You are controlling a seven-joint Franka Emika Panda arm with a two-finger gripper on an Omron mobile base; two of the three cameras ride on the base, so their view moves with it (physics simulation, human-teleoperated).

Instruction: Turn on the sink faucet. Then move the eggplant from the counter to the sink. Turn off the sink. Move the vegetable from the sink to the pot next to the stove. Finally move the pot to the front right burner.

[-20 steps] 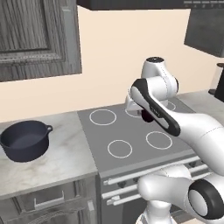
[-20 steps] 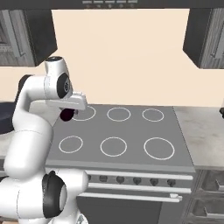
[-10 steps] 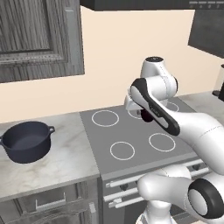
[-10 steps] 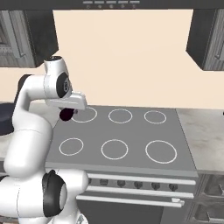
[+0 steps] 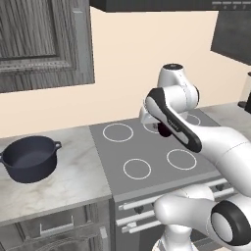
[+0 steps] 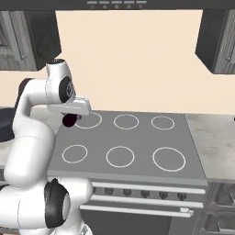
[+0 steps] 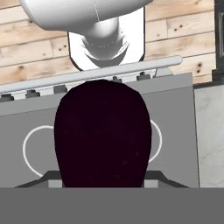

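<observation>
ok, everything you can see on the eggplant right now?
The eggplant is a glossy oval, dark purple verging on black, smooth and unmarked. It hangs in the gripper, carried in the air above the grey stovetop near its back left burner rings, touching nothing else. In the hand view it bulks large over a white burner ring. The base views show just a small dark lump under the hand. The pot sits apart on the counter.

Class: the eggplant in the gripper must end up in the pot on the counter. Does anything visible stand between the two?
Nothing visible does. The gripper holds the eggplant above the stove's rear burners. The pot sits open on the counter, and the stovetop and counter between them carry nothing.
</observation>
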